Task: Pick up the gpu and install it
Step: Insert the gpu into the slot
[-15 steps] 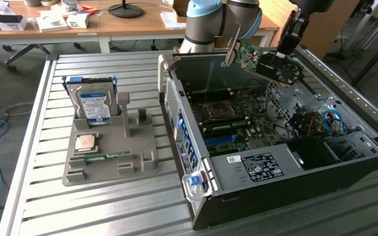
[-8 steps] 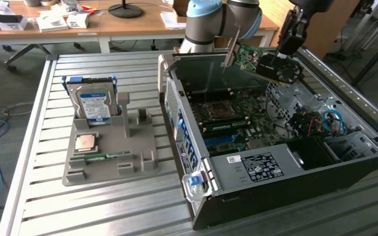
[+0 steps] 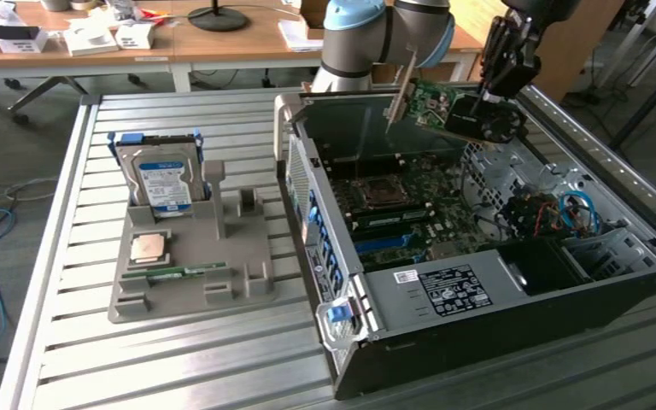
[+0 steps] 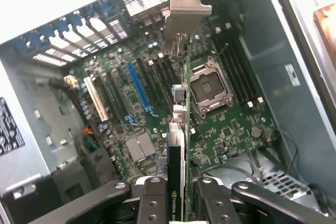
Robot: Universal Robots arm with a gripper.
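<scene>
The end effector (image 3: pixel 490 104) is clenched on the gpu (image 3: pixel 436 101), grasping the card by one end with a finger (image 4: pixel 155 203) on each face. The gpu hangs in the air directly beneath the end effector, its metal bracket (image 4: pixel 186 9) at the end farthest from the fingers. Below it lies the open computer case (image 3: pixel 305 196) and its motherboard (image 4: pixel 226 129). Well away from the end effector, a grey tray (image 3: pixel 191 290) on the worktop (image 3: pixel 134 367) carries a hard drive (image 3: pixel 166 175).

Arm (image 3: pixel 362 34) raised, wrist angled down; claw (image 4: pixel 181 205) clamped on gpu (image 3: pixel 436 101), finger each side.
</scene>
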